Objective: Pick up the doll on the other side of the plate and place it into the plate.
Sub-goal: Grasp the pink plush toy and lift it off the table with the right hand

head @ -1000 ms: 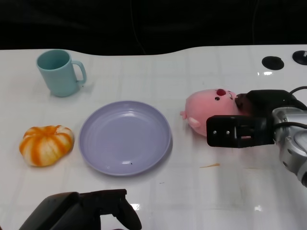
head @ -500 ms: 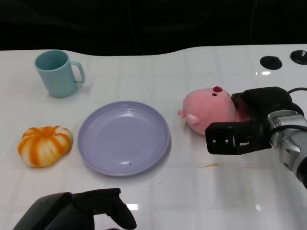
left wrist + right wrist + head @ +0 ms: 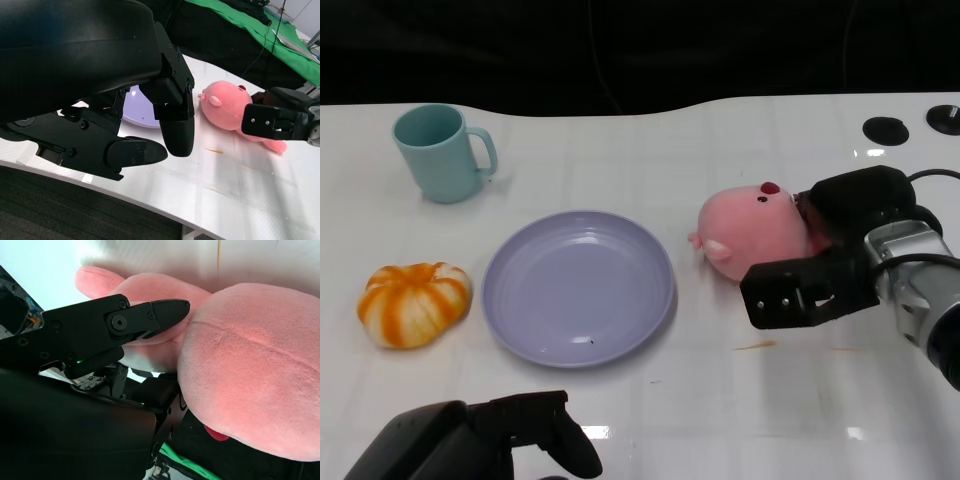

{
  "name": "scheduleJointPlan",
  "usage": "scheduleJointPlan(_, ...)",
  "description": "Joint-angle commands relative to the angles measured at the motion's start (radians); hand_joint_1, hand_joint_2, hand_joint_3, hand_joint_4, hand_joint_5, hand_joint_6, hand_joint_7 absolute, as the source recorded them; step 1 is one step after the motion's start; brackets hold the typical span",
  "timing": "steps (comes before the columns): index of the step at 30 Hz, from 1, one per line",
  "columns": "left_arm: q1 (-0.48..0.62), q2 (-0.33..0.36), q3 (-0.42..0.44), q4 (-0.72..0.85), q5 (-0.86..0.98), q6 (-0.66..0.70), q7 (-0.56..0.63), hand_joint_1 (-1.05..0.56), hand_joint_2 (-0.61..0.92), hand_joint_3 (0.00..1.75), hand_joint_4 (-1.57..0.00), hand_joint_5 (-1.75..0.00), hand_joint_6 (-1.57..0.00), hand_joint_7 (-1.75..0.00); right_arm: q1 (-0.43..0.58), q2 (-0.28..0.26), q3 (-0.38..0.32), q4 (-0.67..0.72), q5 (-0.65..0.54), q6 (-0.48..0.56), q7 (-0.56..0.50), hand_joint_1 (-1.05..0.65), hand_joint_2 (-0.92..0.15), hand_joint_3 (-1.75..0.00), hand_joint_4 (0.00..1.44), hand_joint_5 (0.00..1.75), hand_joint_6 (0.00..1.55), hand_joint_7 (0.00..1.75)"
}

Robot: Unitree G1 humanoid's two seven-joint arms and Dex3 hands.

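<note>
white table (image 3: 740, 410) holds a lilac plate (image 3: 579, 287) at centre; just right of it lies the pink doll (image 3: 753, 226), the right hand (image 3: 820, 255) closing around it. the left hand (image 3: 485, 444) rests shut, near left. the grasp step looks under way; next, lifting leftward over the plate. no readable writing.

Bright overhead light falls evenly on the glossy white table (image 3: 650, 400), leaving small glare spots and soft shadows. The background is dark. In the right wrist view the pink doll (image 3: 250, 380) is very close and slightly soft.
</note>
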Motion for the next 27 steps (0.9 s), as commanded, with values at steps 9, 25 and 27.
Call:
scheduleJointPlan(9,-0.006,0.030,0.001,-0.015,-0.020,-0.065,-0.016,-0.21,0.92,0.42,-0.59,-1.74,-0.68,-0.97,0.088,-0.027,-0.179,-0.095,0.178,-0.013,-0.112,-0.31,-0.92,-0.27,0.90,1.74,0.90,0.94)
scheduleJointPlan(25,-0.013,0.048,0.015,0.006,-0.023,-0.078,-0.010,-0.20,0.92,0.39,-0.61,-1.71,-0.69,-0.96,0.244,-0.095,-0.306,-0.406,0.227,-0.075,-0.218,-0.23,-0.44,-1.05,0.92,1.75,0.67,1.75)
scheduleJointPlan(27,-0.015,0.045,0.013,0.008,-0.024,-0.078,-0.010,-0.20,0.92,0.39,-0.61,-1.71,-0.70,-0.95,0.252,-0.093,-0.318,-0.428,0.236,-0.078,-0.214,-0.21,-0.43,-1.06,0.91,1.75,0.67,1.75)
